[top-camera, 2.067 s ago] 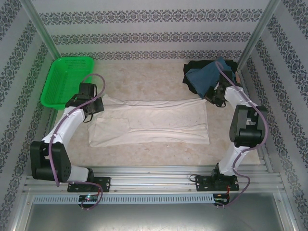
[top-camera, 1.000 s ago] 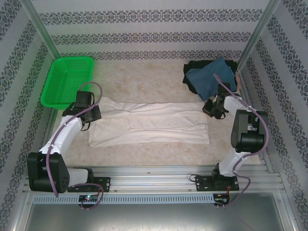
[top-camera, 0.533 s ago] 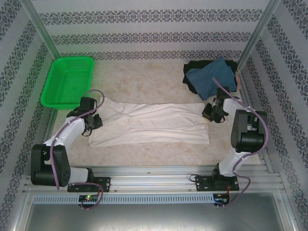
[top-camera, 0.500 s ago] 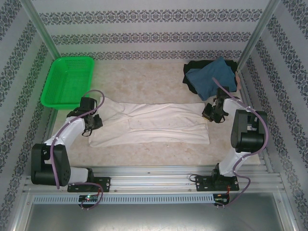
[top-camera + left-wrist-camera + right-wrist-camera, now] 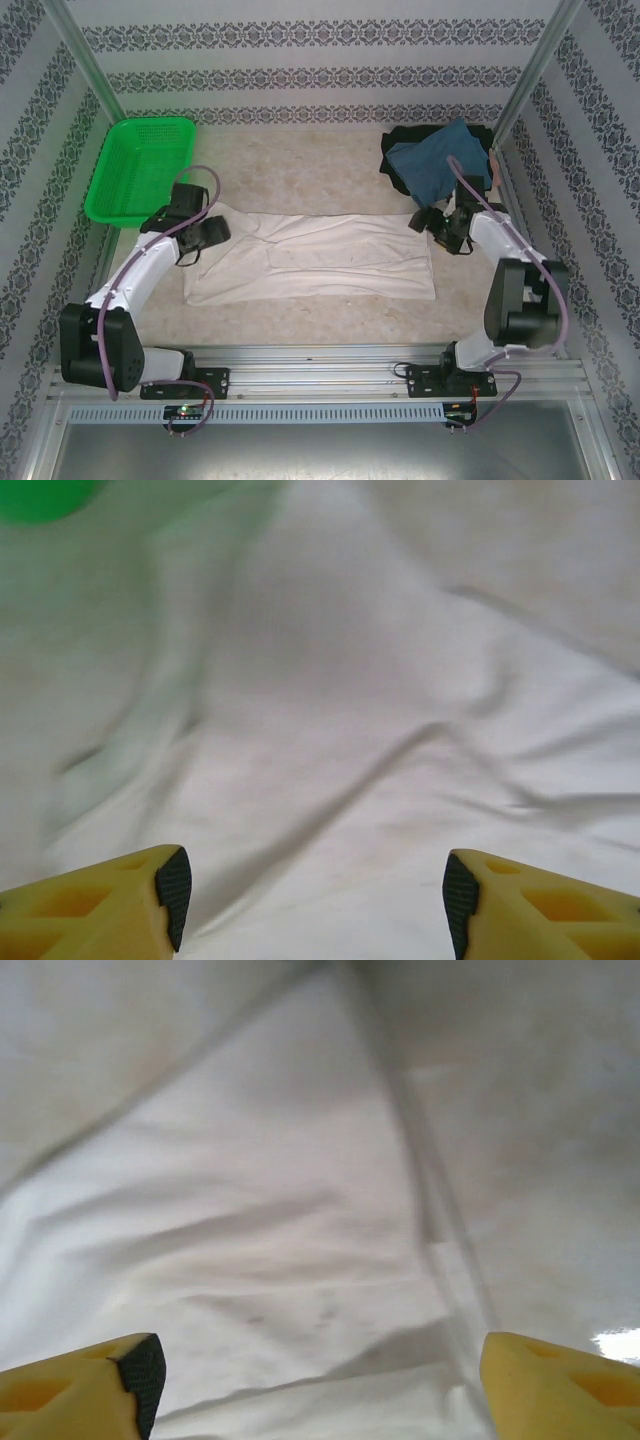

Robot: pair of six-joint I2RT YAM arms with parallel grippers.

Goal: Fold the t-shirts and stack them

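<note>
The back of the bench (image 5: 295,165) is bare between the green basket (image 5: 140,170) on the left and the dark shirt pile (image 5: 437,160) on the right. The white shirt (image 5: 320,255) lies flat across the middle.

The flat t-shirt (image 5: 320,255) lies across the middle of the surface (image 5: 320,165), the basket (image 5: 140,170) behind its left end, the piled t-shirts (image 5: 435,160) behind its right, the left end effector (image 5: 215,231) over its left end, the right end effector (image 5: 421,220) over its far right corner.

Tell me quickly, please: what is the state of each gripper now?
Left gripper: open, over the white t-shirt, holding nothing.
Right gripper: open, over the same shirt, holding nothing.
</note>
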